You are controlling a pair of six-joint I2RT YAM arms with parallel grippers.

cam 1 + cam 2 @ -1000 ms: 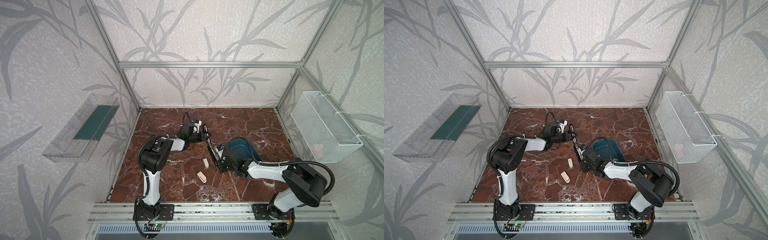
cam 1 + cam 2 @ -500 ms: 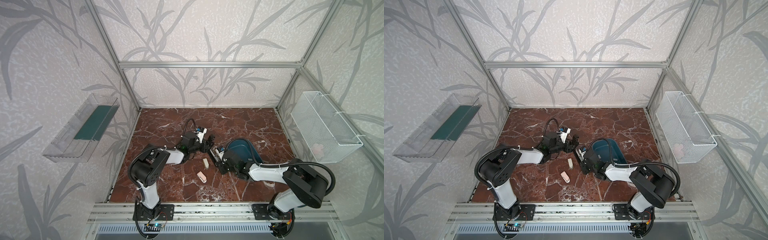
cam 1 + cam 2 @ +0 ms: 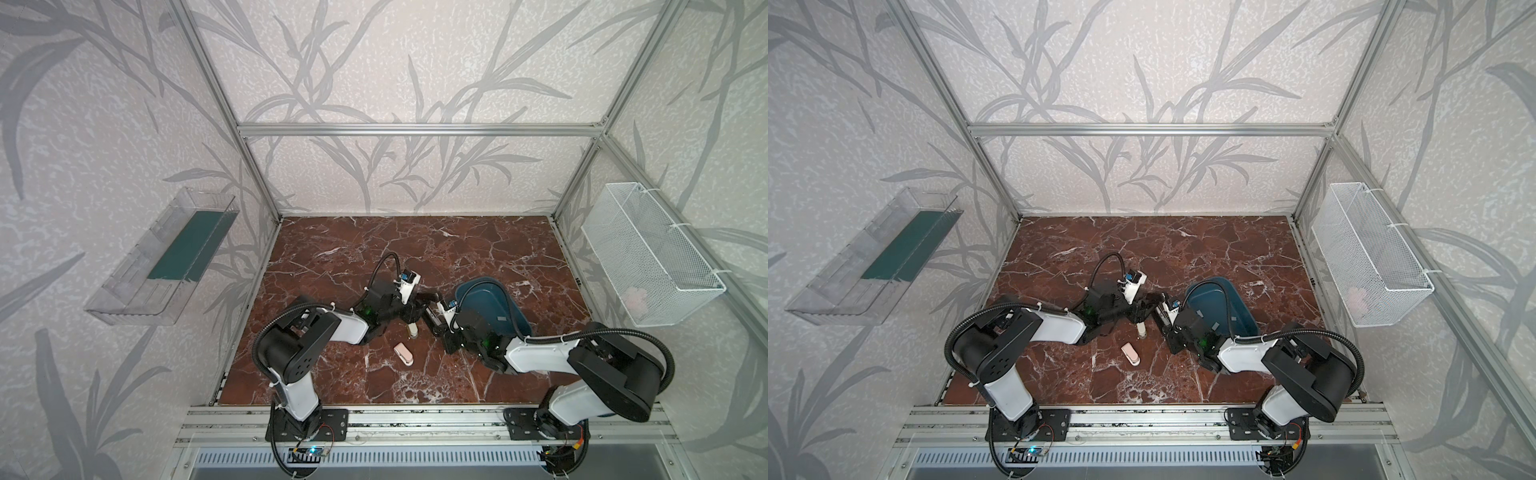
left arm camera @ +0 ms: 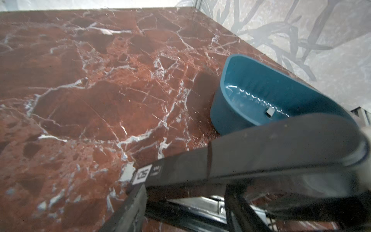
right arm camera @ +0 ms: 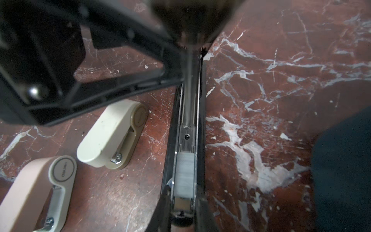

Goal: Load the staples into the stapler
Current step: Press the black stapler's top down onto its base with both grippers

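The stapler (image 5: 187, 128) lies open on the table (image 4: 100, 100). Its front end is clamped between the fingers of the right gripper (image 5: 183, 200), which is closed on it. A strip of staples (image 5: 184, 174) is already seated in the metal channel, right by those fingers. The black lid (image 4: 261, 152) is raised above the channel and is met by the left gripper (image 3: 426, 302). Whether the lid is pinched there or only propped cannot be told, since the jaws are hidden by the lid.

One more strip (image 4: 270, 112) is seen in the blue tray (image 4: 241, 58), apart from the stapler. The loading itself is judged done, and the closing of the lid is the step in hand. For the next move, the lid is to be swung down onto the channel while the base is pinned. Care is needed that the strip is not knocked askew. A cream small stapler (image 5: 108, 134) and a pink one (image 5: 34, 190) lie beside the channel and are not needed.
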